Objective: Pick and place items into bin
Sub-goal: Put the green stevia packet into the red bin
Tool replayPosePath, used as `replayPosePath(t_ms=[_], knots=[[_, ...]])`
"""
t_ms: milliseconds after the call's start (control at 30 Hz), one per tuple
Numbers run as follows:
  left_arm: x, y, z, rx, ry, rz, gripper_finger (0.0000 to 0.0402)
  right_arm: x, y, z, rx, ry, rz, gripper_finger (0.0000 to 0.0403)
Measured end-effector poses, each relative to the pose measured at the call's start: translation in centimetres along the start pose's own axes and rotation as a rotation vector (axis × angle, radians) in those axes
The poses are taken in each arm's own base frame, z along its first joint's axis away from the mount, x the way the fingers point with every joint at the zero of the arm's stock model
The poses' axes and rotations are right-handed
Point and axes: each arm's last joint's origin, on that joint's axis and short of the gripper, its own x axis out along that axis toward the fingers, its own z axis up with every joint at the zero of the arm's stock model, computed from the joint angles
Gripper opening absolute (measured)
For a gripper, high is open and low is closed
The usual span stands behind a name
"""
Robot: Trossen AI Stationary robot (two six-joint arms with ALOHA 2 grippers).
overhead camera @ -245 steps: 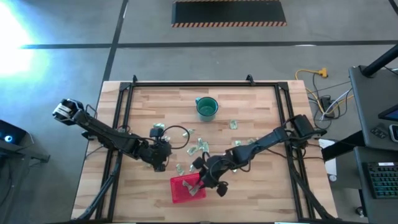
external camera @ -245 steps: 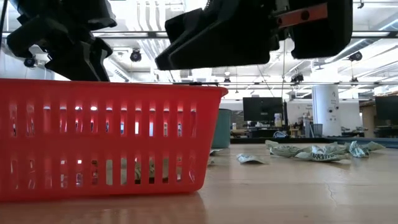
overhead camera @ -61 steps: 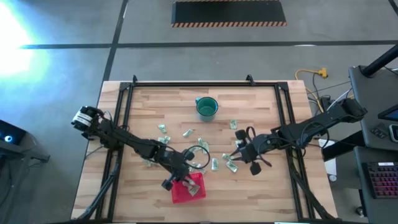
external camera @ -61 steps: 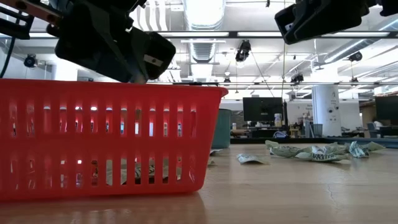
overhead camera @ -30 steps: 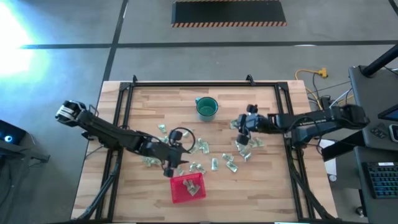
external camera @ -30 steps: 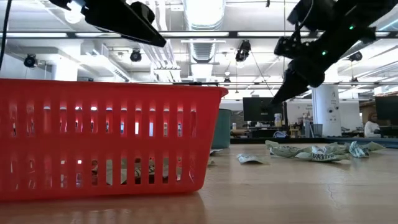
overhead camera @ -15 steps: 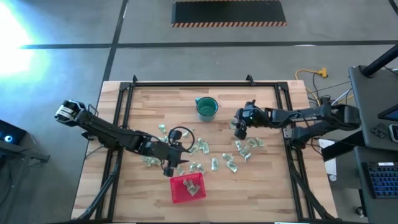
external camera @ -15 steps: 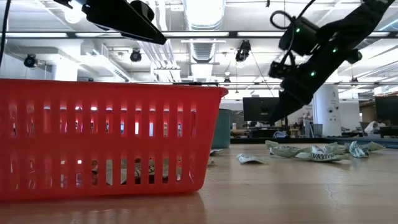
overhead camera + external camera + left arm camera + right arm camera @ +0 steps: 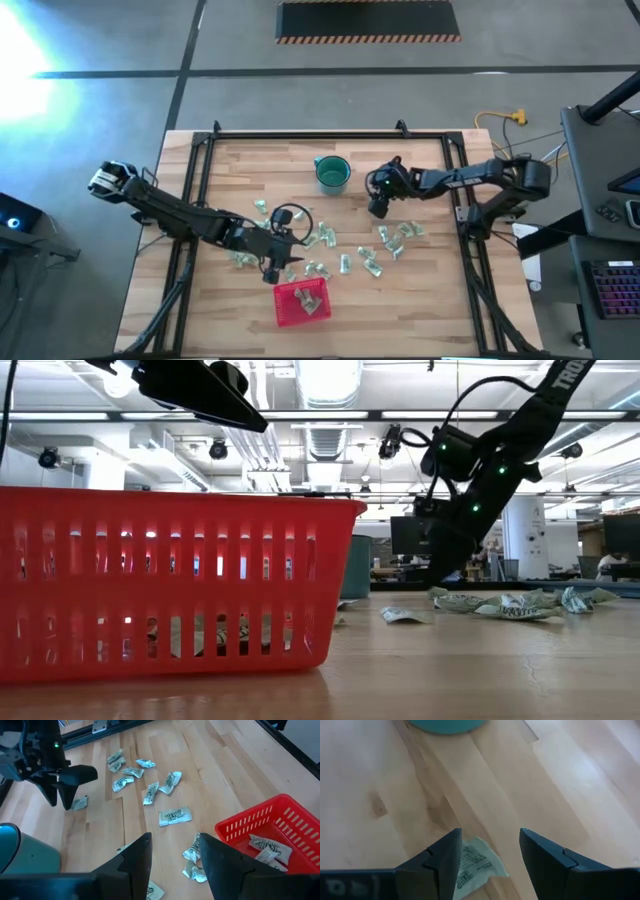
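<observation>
I see the bin [image 9: 302,302] at the table's [image 9: 250,170] near edge with a few packets [image 9: 266,847] inside it; most packets [image 9: 345,252] lie scattered just beyond the bin. My left gripper [image 9: 279,266] hovers just beyond the bin's far wall, fingers [image 9: 137,860] spread, nothing between them. My right gripper [image 9: 379,206] hangs well beyond the bin, beside the cup [image 9: 332,173], fingers [image 9: 447,857] wide apart over one packet [image 9: 474,865], not pinching it.
</observation>
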Motion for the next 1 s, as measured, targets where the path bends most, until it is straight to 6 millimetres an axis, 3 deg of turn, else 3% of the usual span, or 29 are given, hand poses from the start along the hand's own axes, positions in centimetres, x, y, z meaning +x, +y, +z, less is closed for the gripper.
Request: replayPosePath(t_ms=[633, 833, 1000], knots=[[0.02, 0.02, -0.01, 0.000, 0.000, 0.000, 0.0148, 0.29, -0.56, -0.67, 0.099, 0.080, -0.032, 0.0180], [0.02, 0.02, -0.02, 0.000, 0.001, 0.000, 0.0148, 0.27, -0.57, -0.77, 0.096, 0.090, -0.034, 0.0151], [0.02, 0.01, -0.02, 0.000, 0.001, 0.000, 0.0148, 0.21, -0.57, -0.90, 0.086, 0.107, -0.035, 0.0105]])
